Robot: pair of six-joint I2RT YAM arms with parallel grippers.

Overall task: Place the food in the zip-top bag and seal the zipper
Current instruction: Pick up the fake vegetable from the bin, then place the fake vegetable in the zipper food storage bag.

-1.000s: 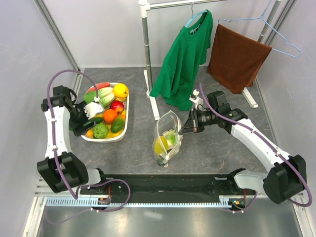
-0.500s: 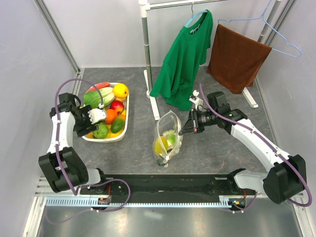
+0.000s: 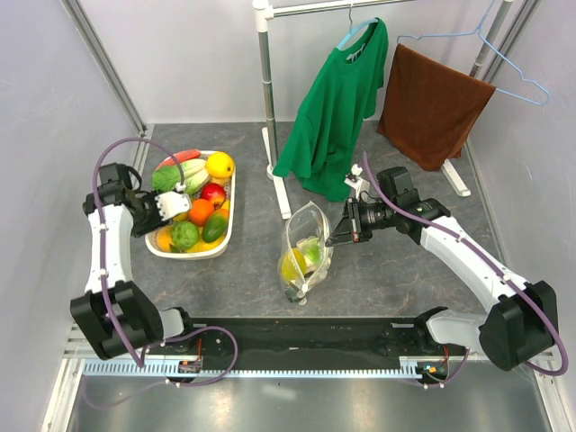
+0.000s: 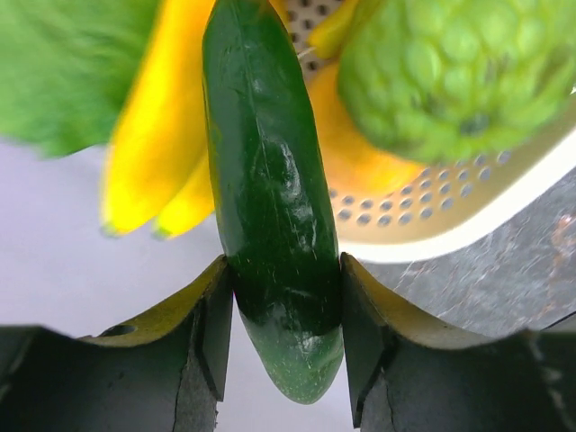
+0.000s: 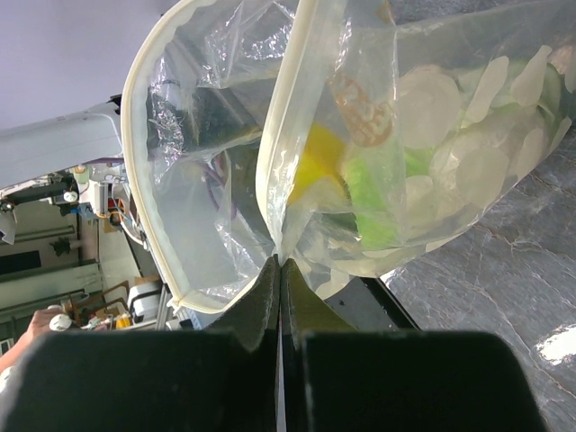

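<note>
My left gripper (image 3: 167,208) is over the left part of the white tray (image 3: 230,223), shut on a dark green cucumber (image 4: 270,207) that stands between its fingers (image 4: 202,333). Below it lie a bumpy green fruit (image 4: 454,72) and yellow pieces (image 4: 148,153). The tray also holds a lemon (image 3: 220,165), a red apple (image 3: 213,192), an orange (image 3: 200,211) and a cabbage (image 3: 193,175). My right gripper (image 3: 335,236) is shut on the rim of the dotted zip-top bag (image 3: 304,252) and holds it upright with its mouth open. Yellow and green food (image 5: 360,189) is inside. The cream zipper strip (image 5: 270,153) runs along the mouth.
A white rack pole (image 3: 268,99) stands behind the bag, with its foot on the table. A green T-shirt (image 3: 333,99) and a brown towel (image 3: 432,103) hang at the back. Grey walls close in the left and right sides.
My left arm has swung and its gripper has turned and sunk slightly over the tray's left side, cucumber in its jaws. The right arm and the bag have not moved.
</note>
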